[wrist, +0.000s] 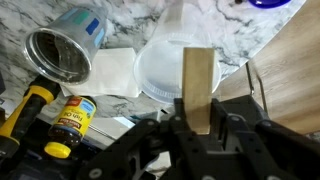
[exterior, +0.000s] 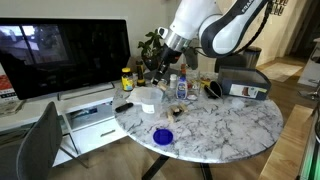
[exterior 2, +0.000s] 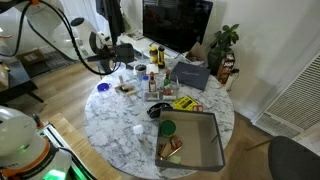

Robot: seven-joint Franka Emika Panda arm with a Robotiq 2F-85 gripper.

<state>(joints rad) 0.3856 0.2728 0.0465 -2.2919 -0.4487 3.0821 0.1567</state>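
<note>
In the wrist view my gripper [wrist: 198, 122] is shut on a pale wooden block [wrist: 198, 82], which stands upright between the jaws. Directly below the block sits a white plastic cup [wrist: 160, 70] on the marble table [wrist: 130, 25]. In an exterior view the gripper [exterior: 160, 68] hangs over the table's far side, just above that white cup [exterior: 148, 98]. In an exterior view the arm reaches in from the left with the gripper [exterior 2: 122, 52] above the table's edge; the block cannot be made out there.
Beside the cup lie an open tin can [wrist: 60, 55], a brown bottle with a yellow cap [wrist: 70, 125] and a napkin [wrist: 112, 72]. A blue dish [exterior: 162, 135], a grey box [exterior: 243, 85], a monitor [exterior: 60, 55] and a grey tray [exterior 2: 200, 150] are nearby.
</note>
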